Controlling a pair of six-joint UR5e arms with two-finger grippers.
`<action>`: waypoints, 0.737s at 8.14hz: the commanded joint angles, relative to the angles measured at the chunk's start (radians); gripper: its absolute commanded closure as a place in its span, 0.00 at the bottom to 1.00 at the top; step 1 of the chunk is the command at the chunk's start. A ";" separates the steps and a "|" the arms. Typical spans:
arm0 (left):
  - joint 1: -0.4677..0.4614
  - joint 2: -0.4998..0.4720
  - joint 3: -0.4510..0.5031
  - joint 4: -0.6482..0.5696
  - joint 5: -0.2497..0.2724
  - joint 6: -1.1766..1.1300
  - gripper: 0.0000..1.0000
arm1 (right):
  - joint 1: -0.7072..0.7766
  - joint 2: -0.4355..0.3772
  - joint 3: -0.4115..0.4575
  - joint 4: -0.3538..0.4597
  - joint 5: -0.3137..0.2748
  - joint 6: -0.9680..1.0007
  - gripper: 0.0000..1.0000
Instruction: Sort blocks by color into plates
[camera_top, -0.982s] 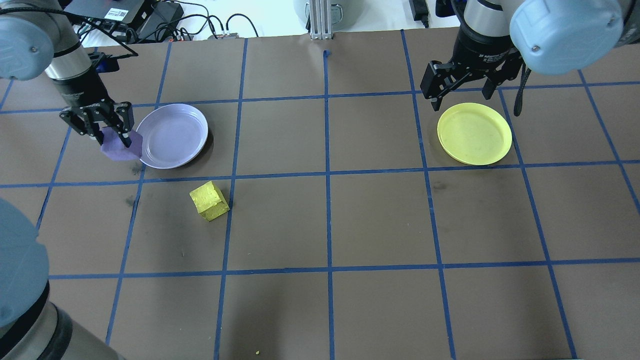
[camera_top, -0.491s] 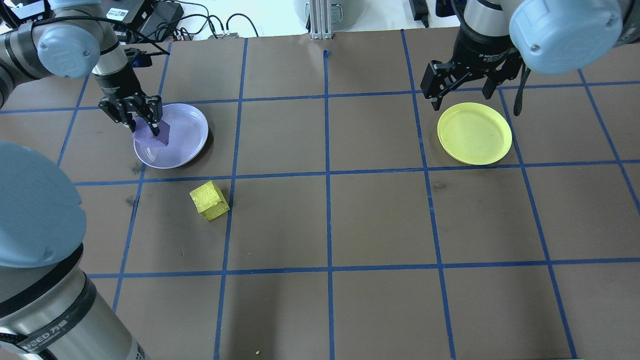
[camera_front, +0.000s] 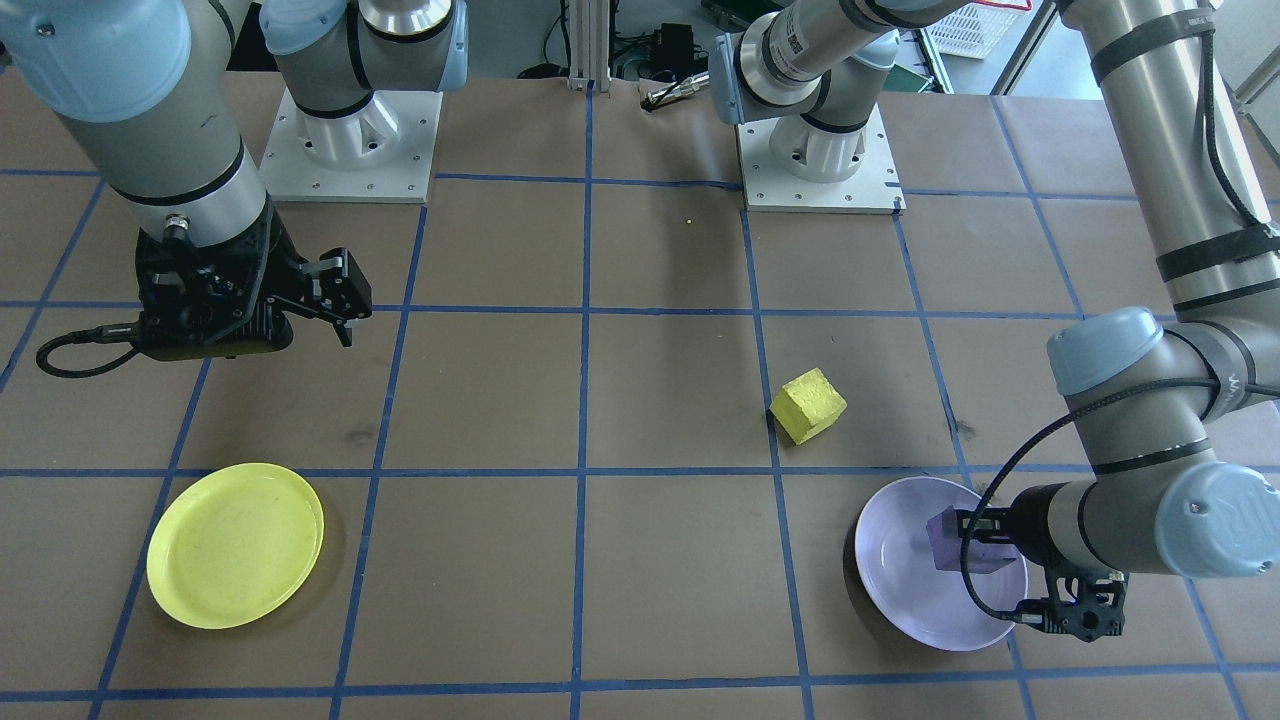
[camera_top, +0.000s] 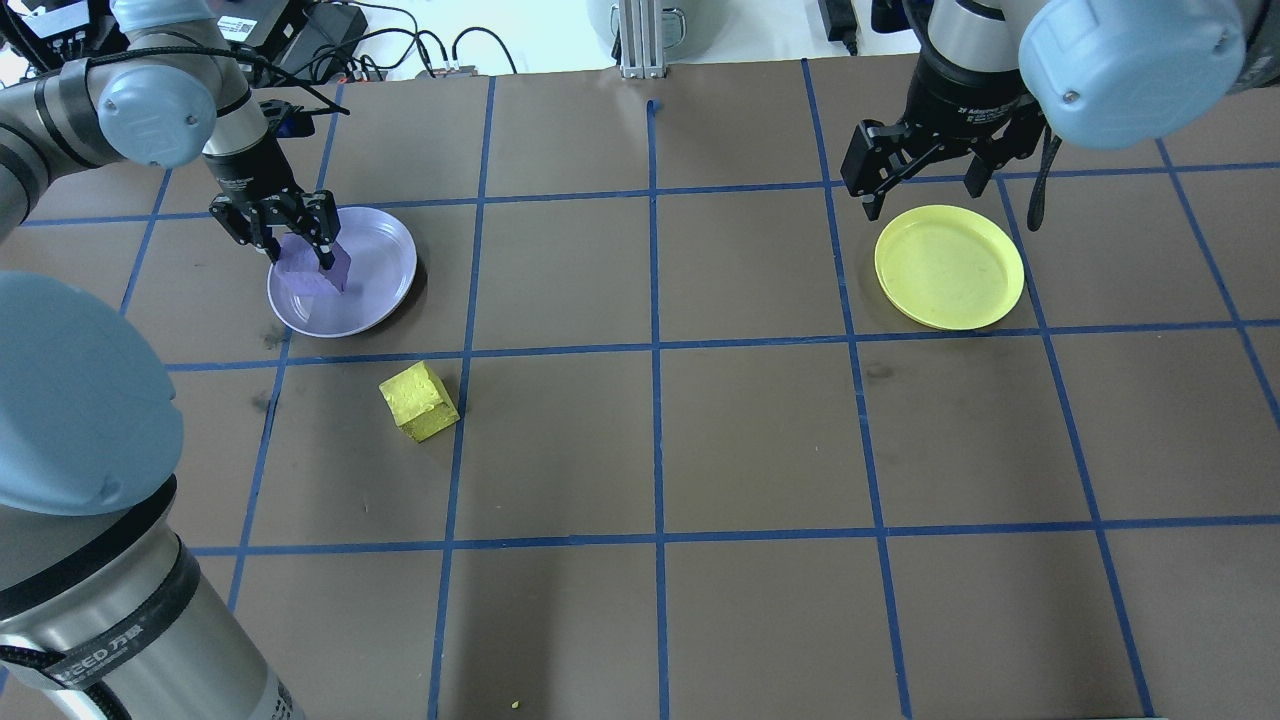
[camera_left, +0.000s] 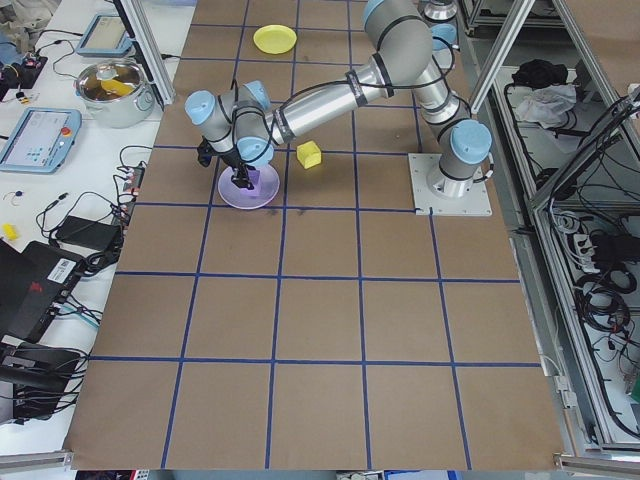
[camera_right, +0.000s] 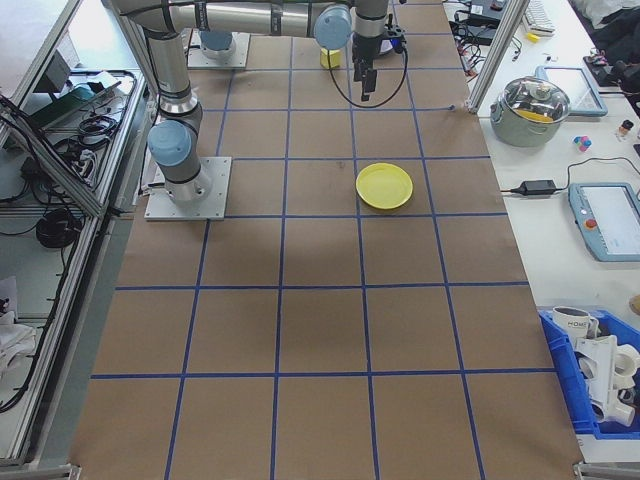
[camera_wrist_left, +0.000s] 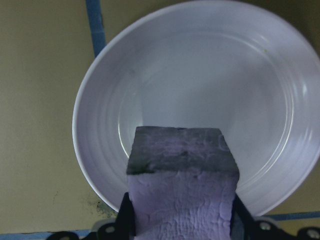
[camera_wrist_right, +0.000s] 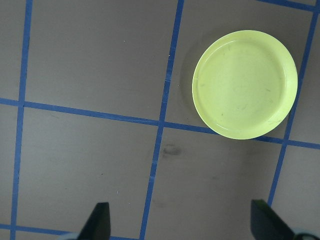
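The brown tabletop (camera_top: 760, 430) lies broadly bare nearest the robot, with the yellow block (camera_top: 418, 401) resting alone on it, apart from both plates. Beyond it the left hand (camera_top: 297, 243) is clamped on the purple block (camera_top: 312, 270), holding it over the near-left part of the lavender plate (camera_top: 375, 262). Far across on the other side, the right hand (camera_top: 920, 190) hangs with fingers spread wide and nothing in them, just short of the near edge of the yellow plate (camera_top: 950, 267).

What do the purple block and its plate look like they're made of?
Purple block: probably foam, matte; its face is rough and cracked. Lavender plate: likely plastic, smooth with a soft sheen and moulded concentric rings. The left gripper holds the block over it.
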 joint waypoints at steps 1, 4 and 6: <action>-0.003 0.007 -0.001 0.032 -0.046 -0.053 0.00 | 0.000 0.000 0.001 0.002 -0.002 -0.001 0.00; -0.009 0.105 -0.004 0.009 -0.032 -0.096 0.00 | 0.000 0.000 0.001 0.000 -0.001 0.000 0.00; -0.007 0.196 -0.024 0.002 -0.027 -0.358 0.00 | 0.000 0.000 0.001 0.002 -0.002 0.000 0.00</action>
